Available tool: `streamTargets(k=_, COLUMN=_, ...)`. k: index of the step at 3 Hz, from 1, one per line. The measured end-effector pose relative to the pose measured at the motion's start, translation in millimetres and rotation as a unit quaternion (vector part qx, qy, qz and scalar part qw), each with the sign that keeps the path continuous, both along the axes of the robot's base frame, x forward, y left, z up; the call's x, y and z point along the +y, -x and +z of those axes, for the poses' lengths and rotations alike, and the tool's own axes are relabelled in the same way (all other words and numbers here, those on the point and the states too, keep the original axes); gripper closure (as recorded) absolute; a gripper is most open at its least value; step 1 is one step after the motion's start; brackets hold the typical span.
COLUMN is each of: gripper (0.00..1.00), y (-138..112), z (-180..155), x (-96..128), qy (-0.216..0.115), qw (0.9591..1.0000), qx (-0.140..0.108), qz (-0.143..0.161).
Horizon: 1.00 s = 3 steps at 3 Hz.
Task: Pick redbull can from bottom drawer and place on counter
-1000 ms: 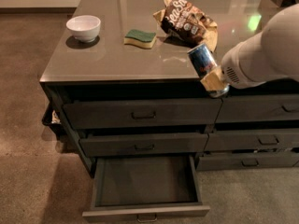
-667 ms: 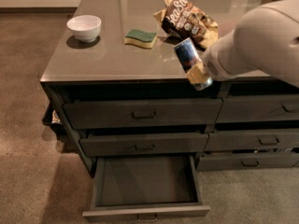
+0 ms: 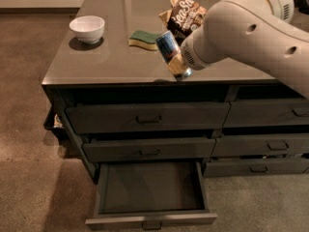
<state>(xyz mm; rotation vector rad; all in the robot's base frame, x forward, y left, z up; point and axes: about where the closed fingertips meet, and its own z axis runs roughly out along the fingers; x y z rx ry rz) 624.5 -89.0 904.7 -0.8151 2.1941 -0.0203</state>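
The redbull can is blue and silver, tilted, and held in my gripper above the front part of the counter. The gripper is shut on the can, with the white arm reaching in from the upper right. The can's lower end hovers just over the counter near its front edge. The bottom drawer is pulled open below and its inside shows nothing in it.
A white bowl sits at the counter's left. A green and yellow sponge lies at the middle, with a brown snack bag behind the can. Closed drawers fill the cabinet front, except for the open bottom-left one.
The arm has moved left and further over the counter, carrying the can from beyond the front edge to above the countertop near the sponge.
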Motion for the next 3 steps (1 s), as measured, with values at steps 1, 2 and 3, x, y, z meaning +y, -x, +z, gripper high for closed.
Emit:
streamTargets(k=1, gripper=1.0, y=-16, z=-2, x=22, qy=-0.004, qw=0.9998, qx=0.001, qz=0.02)
streamTargets(k=2, gripper=1.0, y=-26, z=-5, x=41, qy=-0.005, qw=0.9992, qx=0.004, qz=0.04)
streamTargets(k=3, gripper=0.81, y=-31, z=-6, x=57, qy=0.0, qw=0.9979, qx=0.006, qz=0.064)
